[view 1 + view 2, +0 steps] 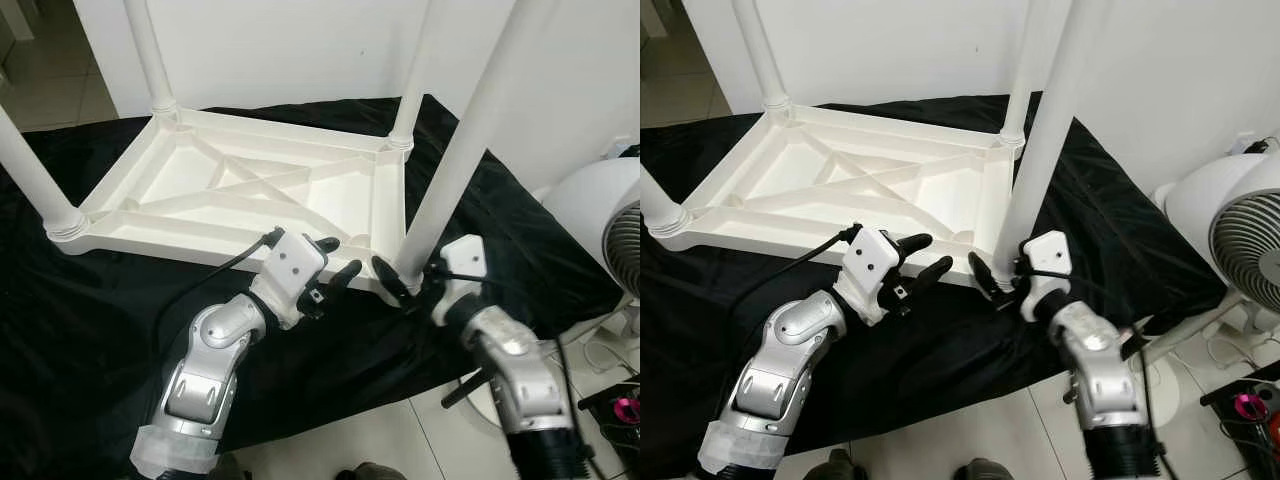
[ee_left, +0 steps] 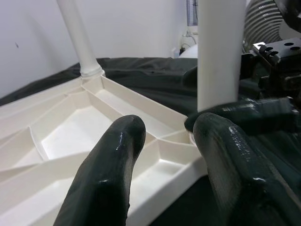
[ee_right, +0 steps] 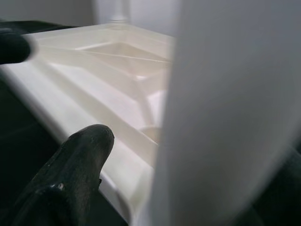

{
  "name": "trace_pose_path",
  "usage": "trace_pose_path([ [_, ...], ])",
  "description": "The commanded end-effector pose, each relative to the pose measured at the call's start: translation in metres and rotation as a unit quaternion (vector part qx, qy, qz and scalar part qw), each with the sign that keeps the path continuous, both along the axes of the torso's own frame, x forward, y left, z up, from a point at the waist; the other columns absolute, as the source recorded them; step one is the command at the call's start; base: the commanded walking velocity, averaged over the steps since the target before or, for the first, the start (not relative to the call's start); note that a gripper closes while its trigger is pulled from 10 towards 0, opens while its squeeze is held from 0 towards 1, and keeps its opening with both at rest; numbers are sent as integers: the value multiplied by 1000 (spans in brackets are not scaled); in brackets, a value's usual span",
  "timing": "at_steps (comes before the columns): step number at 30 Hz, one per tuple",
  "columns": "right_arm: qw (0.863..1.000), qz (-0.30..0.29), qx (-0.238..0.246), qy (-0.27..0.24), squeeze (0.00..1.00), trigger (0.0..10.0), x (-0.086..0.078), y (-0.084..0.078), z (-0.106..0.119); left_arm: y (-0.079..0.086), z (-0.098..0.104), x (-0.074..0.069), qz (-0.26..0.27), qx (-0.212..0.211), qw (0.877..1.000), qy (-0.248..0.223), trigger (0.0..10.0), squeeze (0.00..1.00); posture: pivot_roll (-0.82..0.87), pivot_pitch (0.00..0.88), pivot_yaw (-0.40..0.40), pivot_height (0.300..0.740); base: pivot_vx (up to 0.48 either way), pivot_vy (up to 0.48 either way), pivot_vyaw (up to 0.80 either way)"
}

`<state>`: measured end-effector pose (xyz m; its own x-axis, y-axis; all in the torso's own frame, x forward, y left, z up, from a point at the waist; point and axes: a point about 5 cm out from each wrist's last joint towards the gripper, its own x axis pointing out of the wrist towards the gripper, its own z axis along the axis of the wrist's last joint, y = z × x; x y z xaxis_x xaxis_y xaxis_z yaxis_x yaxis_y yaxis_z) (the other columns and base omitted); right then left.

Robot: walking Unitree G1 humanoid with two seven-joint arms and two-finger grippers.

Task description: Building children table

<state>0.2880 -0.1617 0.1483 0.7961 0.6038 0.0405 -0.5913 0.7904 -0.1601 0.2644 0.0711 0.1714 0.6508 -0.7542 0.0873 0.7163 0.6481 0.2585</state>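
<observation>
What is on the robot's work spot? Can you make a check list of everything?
Surface: black cloth spread over a work table.
Job's things: white table lying upside down, four legs in its corners; near leg stands by the right gripper.
Clutter: nothing seen on the cloth.
Grippers: left gripper open, at the table's near edge; right gripper at the near leg's base, one finger beside it.
Cables: black cable on the left wrist; cords on the floor at right.
Surroundings: white wall, white fan, tile floor.
</observation>
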Motion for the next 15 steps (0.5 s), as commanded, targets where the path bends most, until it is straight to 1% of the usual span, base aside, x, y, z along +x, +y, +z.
trace_pose_path([
  [1, 999, 42, -7, 11, 0, 10000, 1, 3, -5, 5, -2, 5, 50, -9, 999, 5, 10000, 0, -52, 7, -13, 740, 0, 0, 0],
  [5, 994, 92, -46, 21, 0, 10000, 15, 3, -6, 3, 0, 7, 49, -9, 999, 3, 10000, 0, -51, 7, -7, 740, 0, 0, 0],
  [6, 994, 92, -46, 21, 0, 10000, 15, 3, -6, 3, 0, 7, 49, -9, 999, 3, 10000, 0, -51, 7, -7, 740, 0, 0, 0],
  [8, 991, 111, -66, 33, 0, 9922, 19, 2, -10, 3, 0, 8, 49, -9, 999, 2, 10000, 0, -46, 8, -10, 740, 0, 0, 0],
  [9, 989, 120, -71, 41, 0, 7804, 20, 1, -13, 3, 1, 8, 50, -9, 999, 1, 10000, 0, -44, 8, -12, 740, 0, 0, 0],
  [10, 988, 127, -74, 49, 0, 5451, 21, 0, -15, 3, 1, 8, 51, -10, 999, 0, 10000, 0, -42, 9, -13, 740, 0, 0, 0],
  [11, 986, 136, -78, 54, 0, 3490, 21, -1, -17, 4, 1, 8, 52, -10, 999, -1, 10000, 0, -40, 9, -15, 740, 0, 0, 0],
  [12, 986, 136, -78, 54, 0, 3490, 21, -1, -17, 4, 1, 8, 52, -10, 999, -1, 10000, 0, -40, 9, -15, 740, 0, 0, 0],
  [13, 985, 143, -81, 57, 0, 2000, 21, -2, -18, 4, 1, 8, 54, -9, 999, -1, 10000, 0, -40, 9, -15, 740, 0, 0, 0],
  [14, 985, 143, -81, 57, 0, 2000, 21, -2, -18, 4, 1, 8, 54, -9, 999, -1, 10000, 0, -40, 9, -15, 740, 0, 0, 0],
  [15, 983, 151, -81, 63, 0, 0, 19, -3, -20, 5, 1, 8, 55, -10, 998, -1, 10000, 0, -35, 12, -19, 740, 0, 0, 0],
])
